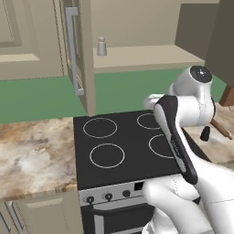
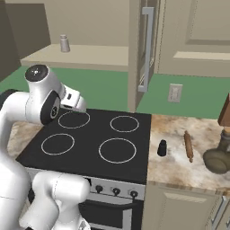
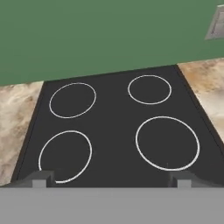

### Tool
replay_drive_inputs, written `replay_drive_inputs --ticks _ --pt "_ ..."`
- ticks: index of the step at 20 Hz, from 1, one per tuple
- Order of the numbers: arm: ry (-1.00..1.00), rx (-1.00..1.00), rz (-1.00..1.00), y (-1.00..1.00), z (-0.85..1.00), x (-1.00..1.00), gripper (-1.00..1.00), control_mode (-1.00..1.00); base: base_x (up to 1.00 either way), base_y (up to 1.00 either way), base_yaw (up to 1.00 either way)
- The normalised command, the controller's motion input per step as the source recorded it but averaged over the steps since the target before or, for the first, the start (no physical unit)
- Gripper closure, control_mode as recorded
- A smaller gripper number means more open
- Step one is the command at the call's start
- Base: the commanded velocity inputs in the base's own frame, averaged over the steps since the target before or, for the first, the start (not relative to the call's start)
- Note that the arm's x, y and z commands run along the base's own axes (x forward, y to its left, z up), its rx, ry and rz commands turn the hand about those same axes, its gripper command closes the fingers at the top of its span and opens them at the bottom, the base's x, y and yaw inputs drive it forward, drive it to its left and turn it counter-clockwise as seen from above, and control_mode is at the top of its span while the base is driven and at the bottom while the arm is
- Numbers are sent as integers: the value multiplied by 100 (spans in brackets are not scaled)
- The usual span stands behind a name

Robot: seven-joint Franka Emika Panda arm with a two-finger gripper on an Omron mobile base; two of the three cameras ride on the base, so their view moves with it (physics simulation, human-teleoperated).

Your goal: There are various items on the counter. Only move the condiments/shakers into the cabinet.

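Tool [image 3: 111,180] over black stovetop [image 3: 118,131], fingertips [image 3: 41,178] spread wide, nothing between them. Cabinet door [image 2: 144,49] swung open, edge-on above stovetop; pale grey shaker [image 2: 65,43] upright on inner shelf [image 2: 90,56], open shelf room beside it. On table [image 2: 179,161] right of stovetop: black shaker [image 2: 162,148] near stovetop edge, rolling pin [image 2: 188,146] just beyond. Olive jug [image 2: 218,158] and knife block [image 2: 224,112] cut off by frame edge.
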Motion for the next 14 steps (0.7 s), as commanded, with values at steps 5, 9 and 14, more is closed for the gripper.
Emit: replay_drive_inputs --ticks 5,9,14 --pt "0 0 0 0 0 0 -100 100 -100 -69 -2" --pt "0 0 0 0 0 0 -100 100 -52 -100 0" --pt "0 0 0 0 0 0 -100 100 8 -100 11"
